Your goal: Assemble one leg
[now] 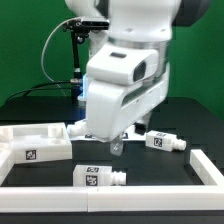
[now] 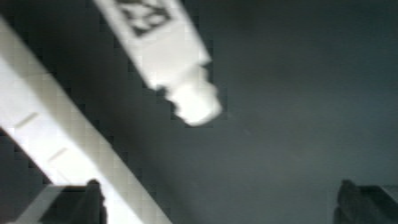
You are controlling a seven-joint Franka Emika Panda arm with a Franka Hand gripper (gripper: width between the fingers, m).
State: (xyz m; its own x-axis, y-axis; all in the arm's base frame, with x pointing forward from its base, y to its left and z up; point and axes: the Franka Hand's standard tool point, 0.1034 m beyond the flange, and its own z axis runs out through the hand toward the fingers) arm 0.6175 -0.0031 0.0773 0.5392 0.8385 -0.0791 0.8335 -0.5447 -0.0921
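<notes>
Two white legs with black-and-white tags lie on the dark table in the exterior view: one [image 1: 100, 177] at the front, one [image 1: 165, 141] to the exterior view's right. My gripper [image 1: 118, 146] hangs above the table between them, touching neither. In the wrist view one leg [image 2: 169, 50] lies ahead of the gripper [image 2: 221, 205], its narrower round peg end towards it. Both dark fingertips [image 2: 71, 202] show far apart with only table and part of a long white edge between them, so the gripper is open and empty.
A large flat white tray-like part [image 1: 35, 140] with raised rims lies at the exterior view's left. A low white wall [image 1: 120, 196] runs along the front and up the right side [image 1: 206, 166]. A long white edge [image 2: 54, 130] crosses the wrist view beside one finger.
</notes>
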